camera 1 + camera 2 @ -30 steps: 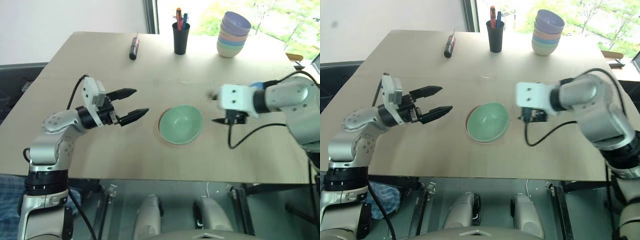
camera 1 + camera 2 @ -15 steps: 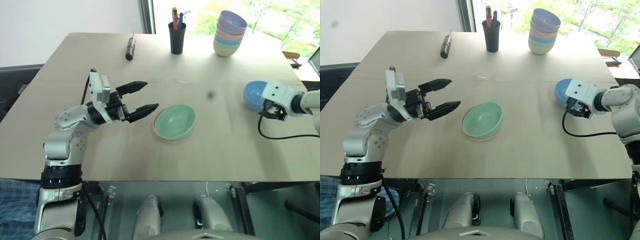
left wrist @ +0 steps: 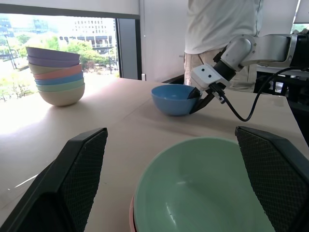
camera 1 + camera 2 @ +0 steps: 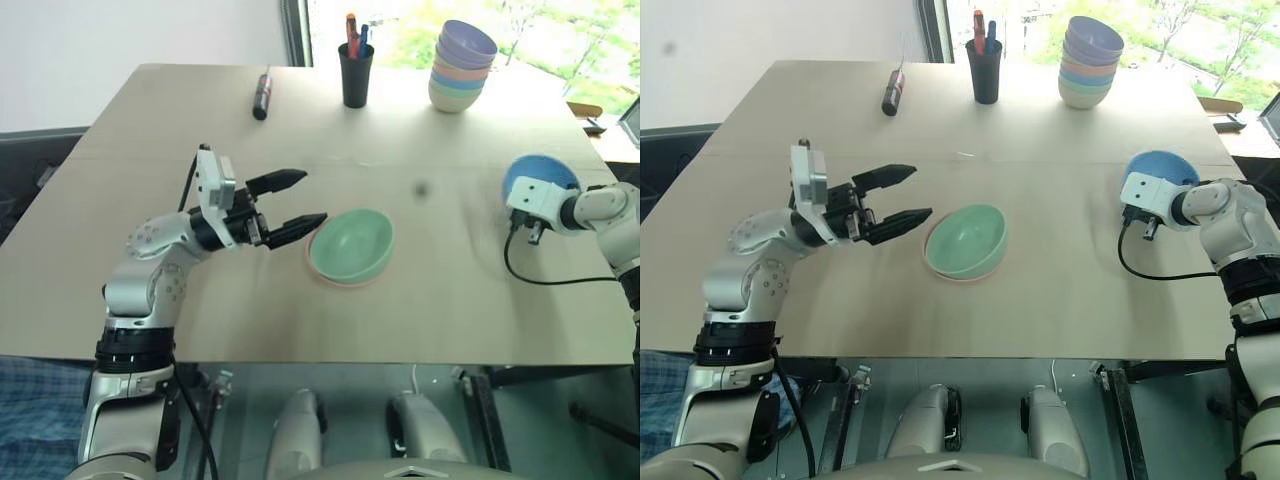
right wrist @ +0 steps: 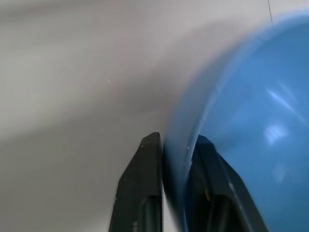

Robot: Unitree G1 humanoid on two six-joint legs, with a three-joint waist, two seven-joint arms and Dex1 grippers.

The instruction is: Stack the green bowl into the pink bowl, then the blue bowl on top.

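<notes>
The green bowl [image 4: 352, 243] sits nested inside the pink bowl [image 4: 335, 282] at the middle of the table; only the pink rim shows beneath it. At the table's right stands the blue bowl [image 4: 540, 172], upright. My right gripper [image 5: 175, 141] is shut on its near rim, one finger inside the wall and one outside. My left gripper [image 4: 310, 197] hovers open just left of the green bowl, fingers pointing toward it, nothing between them.
A pile of pastel bowls [image 4: 462, 68], a black pen cup [image 4: 355, 75] and a dark marker [image 4: 264, 95] stand along the far edge. A person [image 3: 222, 24] stands beyond the table's right side. The blue bowl is close to the right edge.
My right arm swung from beside the green bowl out to the blue bowl, and its fingers closed on the rim. The left gripper shifted slightly toward the green bowl.
</notes>
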